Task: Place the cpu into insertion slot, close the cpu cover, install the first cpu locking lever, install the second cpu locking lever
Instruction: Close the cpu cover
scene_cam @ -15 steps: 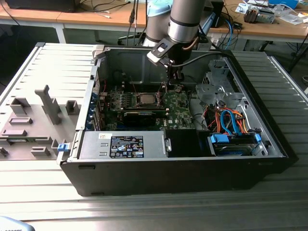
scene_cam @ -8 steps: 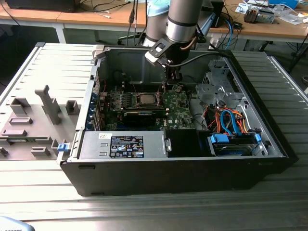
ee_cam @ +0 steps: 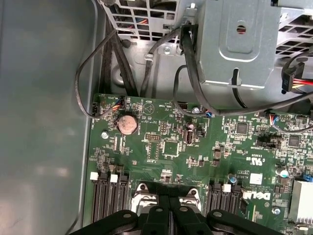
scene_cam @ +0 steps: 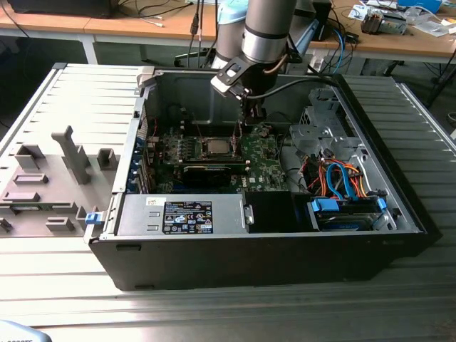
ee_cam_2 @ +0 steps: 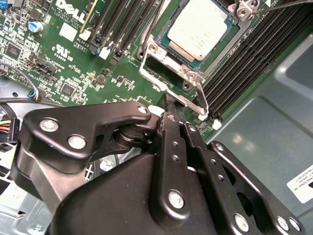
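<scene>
The cpu (ee_cam_2: 204, 27) lies flat in the insertion slot (ee_cam_2: 172, 53) on the green motherboard (ee_cam_2: 73, 68), its silvery top showing. The cpu cover (ee_cam_2: 159, 56) stands open as a silvery frame at the slot's near end. A thin wire locking lever (ee_cam_2: 200, 95) runs past the far corner. My gripper (ee_cam_2: 168, 108) is shut, with its black fingertips together and touching the cover's end tab. In the exterior view the gripper (scene_cam: 251, 115) hangs just off the cpu (scene_cam: 216, 147), towards the exterior view's right. In the first wrist view the fingers (ee_cam: 161, 215) sit over the slot's metal end (ee_cam: 145, 198).
The open computer case (scene_cam: 271, 249) walls in the board. Black memory slots (ee_cam_2: 244, 63) flank the socket. Black cables (ee_cam: 190, 73) and a grey drive cage (ee_cam: 239, 44) stand beyond the board, near a coin battery (ee_cam: 128, 124). A grey fixture plate (scene_cam: 50, 178) lies at the exterior view's left.
</scene>
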Controlling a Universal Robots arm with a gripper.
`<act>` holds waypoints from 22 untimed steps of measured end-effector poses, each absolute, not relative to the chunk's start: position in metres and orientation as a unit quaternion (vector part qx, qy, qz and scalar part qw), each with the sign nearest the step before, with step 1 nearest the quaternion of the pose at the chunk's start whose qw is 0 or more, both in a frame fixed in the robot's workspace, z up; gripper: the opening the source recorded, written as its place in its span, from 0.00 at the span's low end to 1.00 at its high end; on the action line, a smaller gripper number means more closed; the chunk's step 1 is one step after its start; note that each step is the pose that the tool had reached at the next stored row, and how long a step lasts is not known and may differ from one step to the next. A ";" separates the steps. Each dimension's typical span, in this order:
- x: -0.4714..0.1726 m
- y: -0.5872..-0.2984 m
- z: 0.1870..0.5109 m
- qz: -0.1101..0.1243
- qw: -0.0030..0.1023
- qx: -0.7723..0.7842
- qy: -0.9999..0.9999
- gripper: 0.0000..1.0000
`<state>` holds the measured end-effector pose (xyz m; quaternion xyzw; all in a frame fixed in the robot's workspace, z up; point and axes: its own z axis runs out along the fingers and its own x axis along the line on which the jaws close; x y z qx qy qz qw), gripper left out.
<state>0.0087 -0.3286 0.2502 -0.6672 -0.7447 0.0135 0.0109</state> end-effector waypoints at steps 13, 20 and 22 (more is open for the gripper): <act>0.003 -0.329 0.250 0.014 0.011 -0.667 -0.745 0.11; -0.001 -0.329 0.249 0.014 0.011 -0.667 -0.745 0.11; -0.002 -0.329 0.248 0.013 0.011 -0.667 -0.745 0.11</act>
